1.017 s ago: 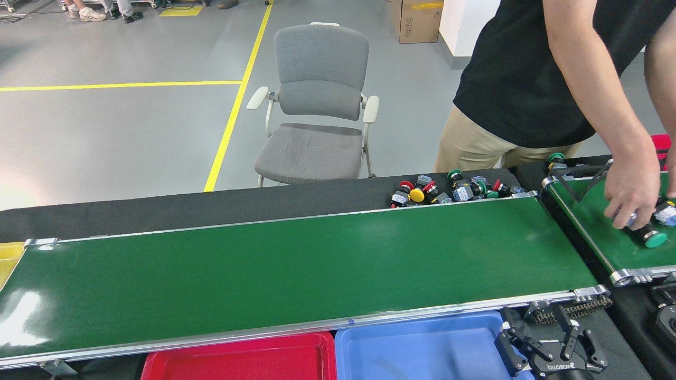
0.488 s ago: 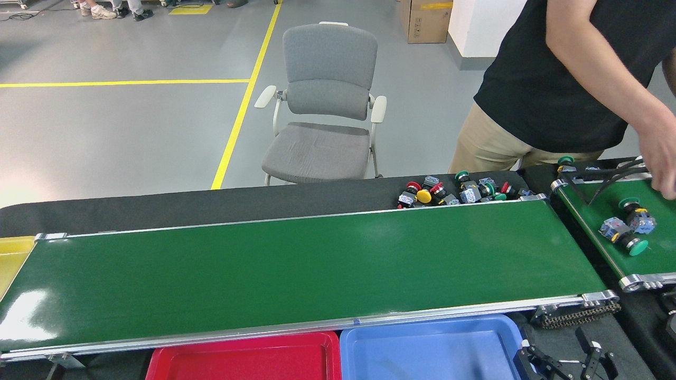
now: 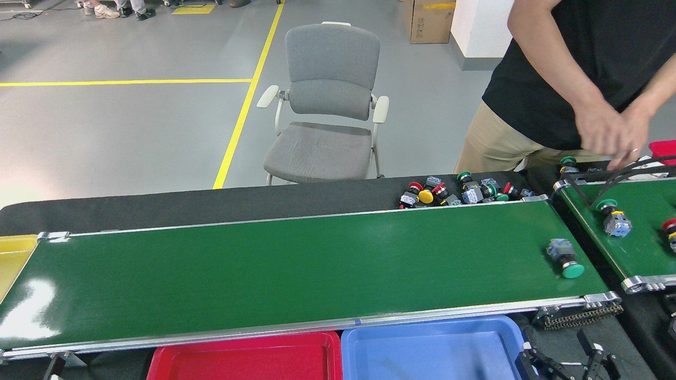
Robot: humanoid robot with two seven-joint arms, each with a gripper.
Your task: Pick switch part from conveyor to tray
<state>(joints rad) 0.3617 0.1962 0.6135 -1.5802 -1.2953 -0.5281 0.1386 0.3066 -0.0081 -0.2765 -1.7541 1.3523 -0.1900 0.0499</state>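
Head view looked down on the conveyor (image 3: 296,264), a wide dark-green belt with silver rails; every place here is given against it. One switch part (image 3: 565,257), grey-bodied with a green mushroom cap, lay on its side on the conveyor's right end, close to the near rail, the cap pointing toward the near right corner; the rest of the belt was bare and glossy, with a bright glare patch at its left end. Just past the conveyor's near rail sat a red tray (image 3: 248,359) and, to its right, a blue tray (image 3: 433,351), side by side and touching, both holding nothing I could see. Beyond the conveyor's far rail, near its right end, a heap of spare switch parts (image 3: 459,192) rested on black cloth. Off the conveyor's right end a smaller green belt (image 3: 634,237) ran at an angle, carrying a green-capped switch (image 3: 612,216) and a red-capped one cut by the frame edge. A person in a black shirt (image 3: 586,68) stood behind that belt, hands together above its far end; a grey chair (image 3: 327,105) stood on the floor beyond the conveyor's middle. The right gripper (image 3: 567,364) showed only at the bottom edge, below the conveyor's right corner beside the blue tray; its two dark fingers stood spread apart, holding nothing. Of the left gripper only a fingertip showed, at the bottom left edge.
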